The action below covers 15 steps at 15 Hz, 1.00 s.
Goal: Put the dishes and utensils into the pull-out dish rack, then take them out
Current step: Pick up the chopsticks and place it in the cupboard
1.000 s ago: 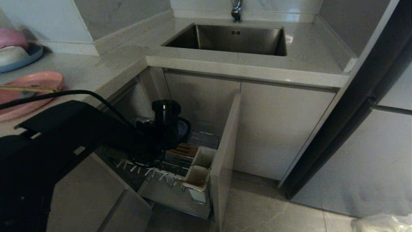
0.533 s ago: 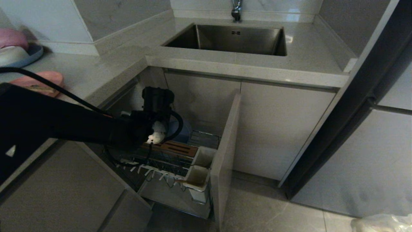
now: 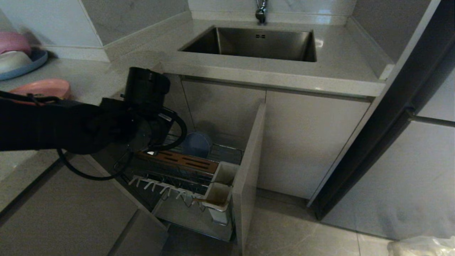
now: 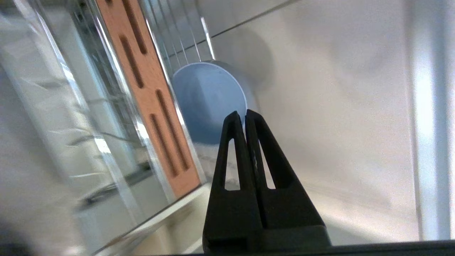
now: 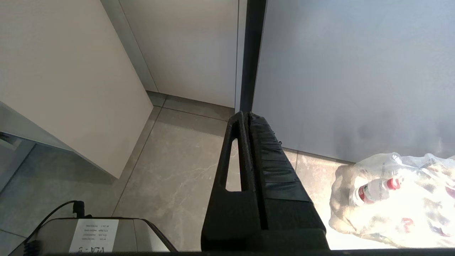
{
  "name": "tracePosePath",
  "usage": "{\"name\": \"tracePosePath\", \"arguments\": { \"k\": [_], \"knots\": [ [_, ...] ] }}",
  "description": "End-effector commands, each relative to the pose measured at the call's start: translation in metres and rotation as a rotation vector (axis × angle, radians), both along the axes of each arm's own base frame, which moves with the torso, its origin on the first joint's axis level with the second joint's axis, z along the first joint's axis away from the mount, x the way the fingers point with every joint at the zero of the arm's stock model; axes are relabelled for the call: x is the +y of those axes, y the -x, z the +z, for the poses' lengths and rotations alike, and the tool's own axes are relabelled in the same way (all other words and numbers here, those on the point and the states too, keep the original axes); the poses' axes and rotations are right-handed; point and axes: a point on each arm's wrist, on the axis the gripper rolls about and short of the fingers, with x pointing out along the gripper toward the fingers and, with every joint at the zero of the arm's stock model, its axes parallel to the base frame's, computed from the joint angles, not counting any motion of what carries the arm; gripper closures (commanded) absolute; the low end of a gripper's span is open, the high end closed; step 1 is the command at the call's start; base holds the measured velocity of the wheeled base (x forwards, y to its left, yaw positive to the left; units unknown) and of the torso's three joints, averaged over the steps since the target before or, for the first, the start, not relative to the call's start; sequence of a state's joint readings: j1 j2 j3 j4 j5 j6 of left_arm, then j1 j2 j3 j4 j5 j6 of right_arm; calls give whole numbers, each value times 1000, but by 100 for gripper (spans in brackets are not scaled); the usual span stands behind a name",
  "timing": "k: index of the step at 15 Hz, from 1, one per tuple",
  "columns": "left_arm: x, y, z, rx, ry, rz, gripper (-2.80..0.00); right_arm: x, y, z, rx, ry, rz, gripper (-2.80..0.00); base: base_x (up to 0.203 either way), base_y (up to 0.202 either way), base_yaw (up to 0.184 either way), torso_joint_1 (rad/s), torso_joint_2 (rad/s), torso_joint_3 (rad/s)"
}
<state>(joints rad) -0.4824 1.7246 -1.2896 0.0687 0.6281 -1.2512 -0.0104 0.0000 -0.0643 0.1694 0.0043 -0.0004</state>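
Left pincer [image 4: 240, 115] pressed closed, empty — matte round bowl [image 4: 208, 103] beside slotted wooden strip [image 4: 153, 92].

The pull-out dish rack [image 3: 185, 177] stands out of the cabinet below the counter [image 3: 106, 81], left of the sink [image 3: 256, 39]. The bowl [image 3: 196, 144] sits at its back, behind the wooden strip [image 3: 177, 160]; the utensil cups [image 3: 220, 185] stand at the front panel [image 3: 249, 170]. The plate [image 3: 42, 89] lies on the counter at far left.

Place: I'm in a home kitchen.
Evidence: I see a steel sink [image 3: 256, 42], stone countertop [image 3: 341, 60], pull-out dish rack [image 3: 185, 177], tiled floor [image 3: 302, 234].
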Motion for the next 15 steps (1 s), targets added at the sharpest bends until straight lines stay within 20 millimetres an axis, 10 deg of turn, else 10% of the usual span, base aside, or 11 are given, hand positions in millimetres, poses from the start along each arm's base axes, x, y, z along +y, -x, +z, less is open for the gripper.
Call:
{"name": "tracePosePath", "arguments": {
  "k": [1, 5, 15],
  "knots": [
    [10, 28, 26, -5, -103, -56, 0, 0, 0, 0, 1, 0, 0, 0, 0, 0, 0, 0, 0, 0],
    [51, 95, 58, 191, -396, -132, 0, 0, 0, 0, 1, 0, 0, 0, 0, 0, 0, 0, 0, 0],
    [122, 162, 119, 87, -470, 137, 0, 0, 0, 0, 1, 0, 0, 0, 0, 0, 0, 0, 0, 0]
  ]
}}
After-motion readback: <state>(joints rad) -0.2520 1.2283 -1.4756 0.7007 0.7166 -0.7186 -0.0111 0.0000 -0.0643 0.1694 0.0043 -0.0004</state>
